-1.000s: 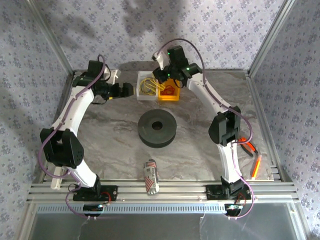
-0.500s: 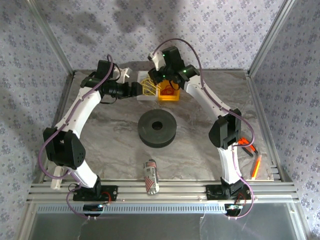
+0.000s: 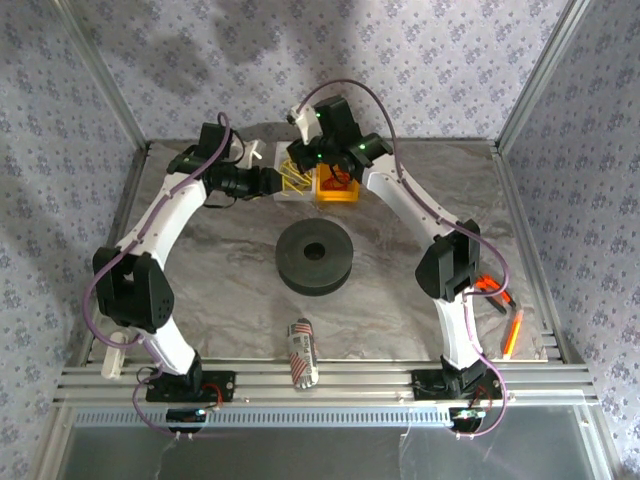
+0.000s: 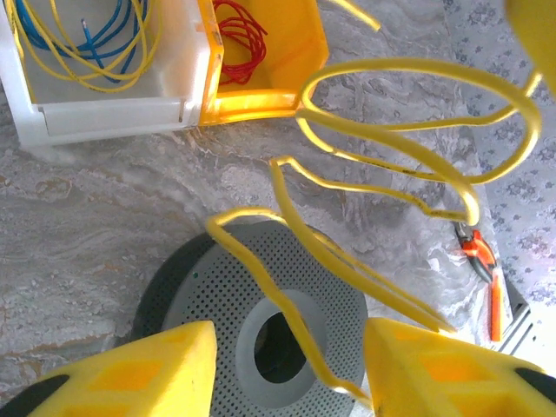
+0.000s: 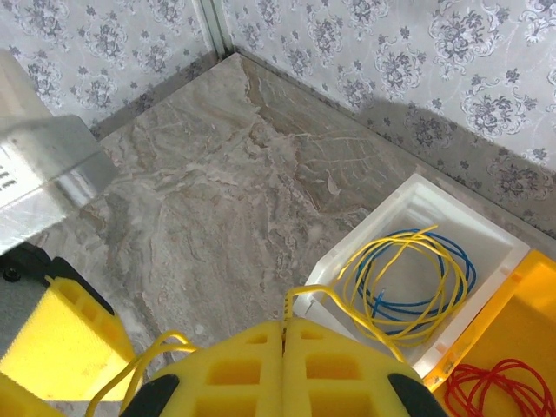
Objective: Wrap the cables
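one yellow cable [image 4: 408, 64], loops strung crosswise, pinched in right pincer [image 5: 284, 334]

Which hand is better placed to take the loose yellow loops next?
Likely left: the left hand is open, the yellow cable looping just ahead of it; the right hand is shut on that cable.

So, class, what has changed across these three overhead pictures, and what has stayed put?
The right tool, shut on the yellow cable, swung left from above the orange bin to above the white bin. The left tool, open, moved right toward it. The black spool, both bins and the can stayed put.
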